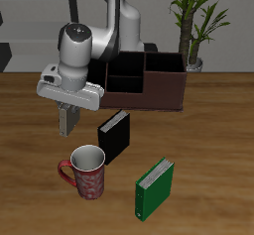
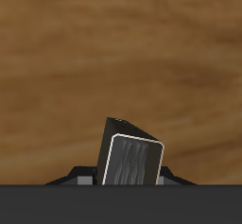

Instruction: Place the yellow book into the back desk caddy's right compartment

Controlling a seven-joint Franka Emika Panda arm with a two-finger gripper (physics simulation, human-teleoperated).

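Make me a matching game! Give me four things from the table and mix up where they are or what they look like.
Things:
1. mug
2. green book
3. black book
4. yellow book

Clues:
A. held in the gripper
B. stands nearest the table's front edge
C. red, with a handle
D. stands just in front of the back desk caddy

Pairs: 1-C, 2-B, 3-D, 4-A

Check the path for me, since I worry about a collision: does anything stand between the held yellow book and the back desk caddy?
Nothing visible blocks it. The gripper holds the yellow book; the black book stands just frontward of the line to the back desk caddy.
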